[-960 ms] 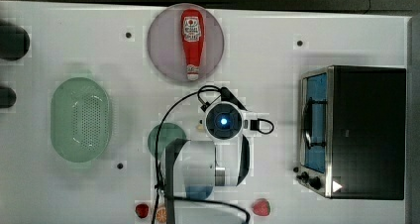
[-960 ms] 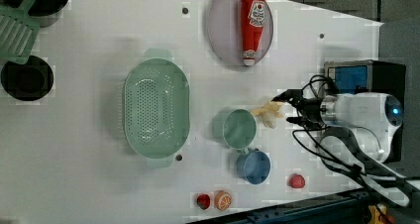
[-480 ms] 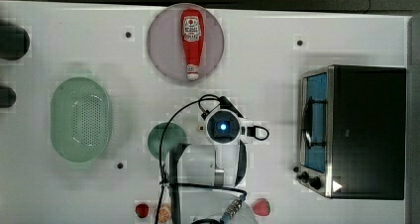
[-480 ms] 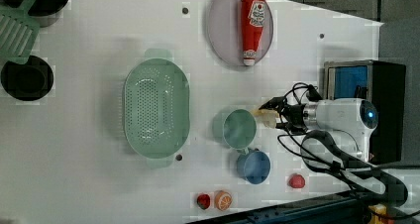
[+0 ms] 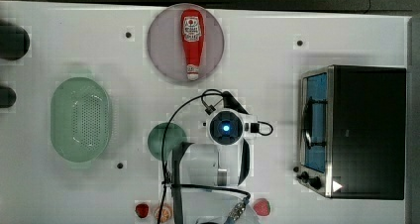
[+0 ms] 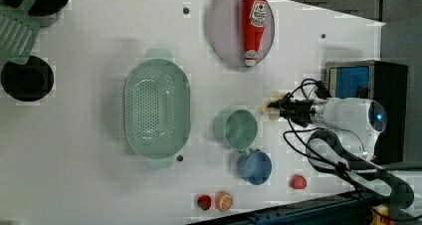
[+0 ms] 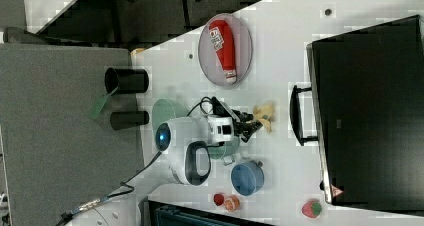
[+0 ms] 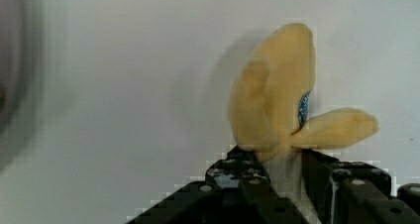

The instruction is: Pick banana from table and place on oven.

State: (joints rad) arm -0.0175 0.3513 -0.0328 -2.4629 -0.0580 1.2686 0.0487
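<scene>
the small pale-yellow toy banana (image 8: 277, 100) lies on the large white rectangular surface (image 5: 277, 70), its splayed peel flaps spread out and its whitish stem end sitting between the two black fingers (image 8: 247, 184) of the robot's jaws (image 8: 286, 177); in the wrist view the jaws are closed against that stem end, gripping the banana. in the right view the banana (image 7: 263, 115) rests just beside the metal handle side of the black box-shaped toaster oven (image 7: 370, 111), with the jaws (image 7: 252, 123) reaching it from the right view's left. in the left view the banana (image 6: 273, 108) peeks out past the jaws (image 6: 282, 109), between the white arm and the pale green cup (image 6: 240, 129).

in the top view the white wrist with its blue light (image 5: 226, 128) hangs over the spot and covers the banana, with the oven (image 5: 356, 132) well apart to the top view's right, its blue-tinted glass door facing the arm. a red ketchup bottle (image 5: 191, 43) lies on a round grey plate (image 5: 163, 50) further up in the top view. a pale green perforated colander (image 5: 80, 119) sits near the top view's left. in the left view a blue cup (image 6: 255, 167) stands just beside the green cup, and a red strawberry (image 6: 298, 181) and an orange slice (image 6: 224, 201) lie near the lower edge.
</scene>
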